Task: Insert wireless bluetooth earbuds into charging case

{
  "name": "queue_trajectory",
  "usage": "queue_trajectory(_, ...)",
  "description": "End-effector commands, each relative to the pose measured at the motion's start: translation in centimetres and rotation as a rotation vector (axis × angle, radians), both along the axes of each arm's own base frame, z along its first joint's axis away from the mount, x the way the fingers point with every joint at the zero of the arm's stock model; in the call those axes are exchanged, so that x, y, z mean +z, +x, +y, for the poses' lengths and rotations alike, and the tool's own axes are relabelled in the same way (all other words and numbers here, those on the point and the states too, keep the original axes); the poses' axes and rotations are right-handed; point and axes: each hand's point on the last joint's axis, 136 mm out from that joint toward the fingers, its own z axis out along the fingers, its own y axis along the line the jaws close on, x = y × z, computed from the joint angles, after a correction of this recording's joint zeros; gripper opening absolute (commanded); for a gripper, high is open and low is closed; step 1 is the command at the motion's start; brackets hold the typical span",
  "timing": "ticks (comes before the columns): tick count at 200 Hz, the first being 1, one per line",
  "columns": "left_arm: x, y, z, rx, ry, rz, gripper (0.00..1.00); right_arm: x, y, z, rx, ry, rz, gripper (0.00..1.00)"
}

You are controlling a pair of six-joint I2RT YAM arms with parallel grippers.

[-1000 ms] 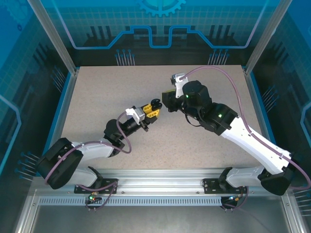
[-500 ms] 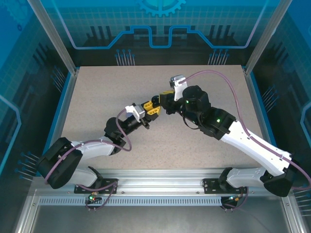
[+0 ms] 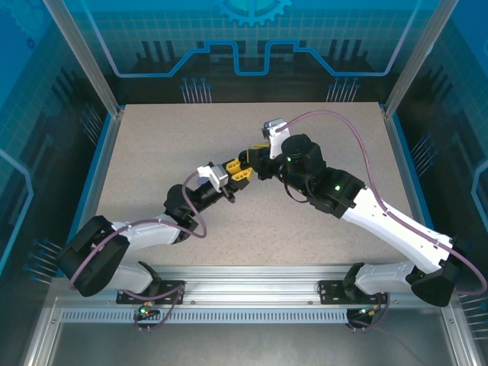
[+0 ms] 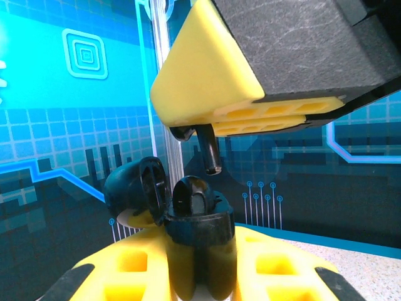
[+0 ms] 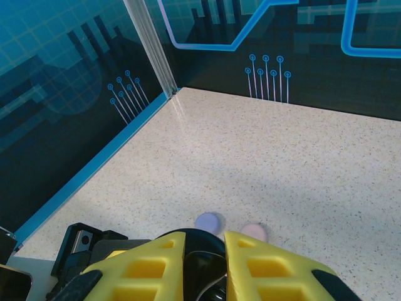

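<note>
Earbud (image 4: 211, 150), black, stem pointing down, pinched between narrowly parted yellow fingers (image 5: 150, 266) of right gripper (image 5: 203, 241); hanging just above open charging case (image 4: 197, 219); case black, round, upright, lid (image 4: 135, 188) flipped back to one side; clamped tight between fingers (image 4: 128, 269) of left gripper (image 4: 200, 257); both grippers tip to tip, raised over middle of table (image 3: 152, 145); small lilac thing (image 5: 208, 221) and small pale pink thing (image 5: 254, 232) side by side on speckled top beyond right fingertips.

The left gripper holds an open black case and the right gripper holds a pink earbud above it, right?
No, the earbud in the right gripper is black, not pink, as the left wrist view shows; the rest is right.
</note>
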Motion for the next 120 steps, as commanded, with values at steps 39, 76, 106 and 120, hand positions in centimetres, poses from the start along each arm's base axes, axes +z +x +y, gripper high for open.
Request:
queue_trajectory(39,2.8,-0.6,-0.1,-0.016,-0.055,-0.067,0.00,-1.5,-0.1,0.7,0.010,-0.019,0.014,0.19)
queue_trajectory(76,3.0,-0.6,-0.2,-0.018,-0.055,-0.073,0.00,-2.3,-0.2,0.7,0.015,-0.031,0.028,0.19)
queue_trajectory(106,3.0,-0.6,-0.3,-0.022,-0.057,-0.073,0.00,-2.6,-0.3,1.2,0.037,-0.041,0.031,0.18)
queue_trajectory(120,3.0,-0.6,-0.4,-0.024,-0.056,-0.074,0.00,-2.9,-0.5,1.6,0.054,-0.048,0.038,0.18)
